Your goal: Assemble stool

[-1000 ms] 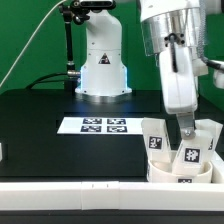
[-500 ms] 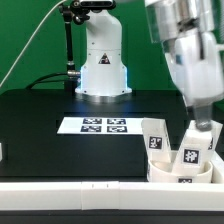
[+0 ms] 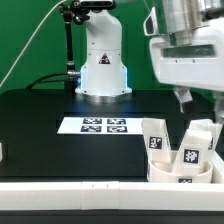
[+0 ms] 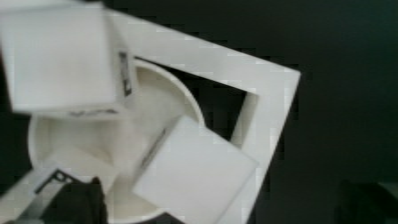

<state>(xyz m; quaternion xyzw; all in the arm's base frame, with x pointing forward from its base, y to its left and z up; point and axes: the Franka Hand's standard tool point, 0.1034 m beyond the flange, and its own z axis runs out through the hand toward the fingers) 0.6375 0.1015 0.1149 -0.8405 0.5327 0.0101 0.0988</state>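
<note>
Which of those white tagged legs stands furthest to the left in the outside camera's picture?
The leg beside the marker board; the other two stand further toward the exterior view's right.

The seat (image 3: 182, 172) sits on the black worktop (image 3: 60, 150) at the exterior view's right, three tagged legs (image 3: 190, 155) upright in it. The pincer (image 3: 185, 98) hangs above — jaws apart, empty. The marker board (image 3: 95, 126) lies mid-worktop.

You see a black worktop (image 3: 40, 120) under everything. The marker board (image 3: 104, 125) is white, printed with black square tags. The stool's seat (image 3: 170, 172) and its legs (image 3: 154, 137) are white, each leg carrying black-and-white square tags. The rail (image 3: 70, 190) along the front is white.
</note>
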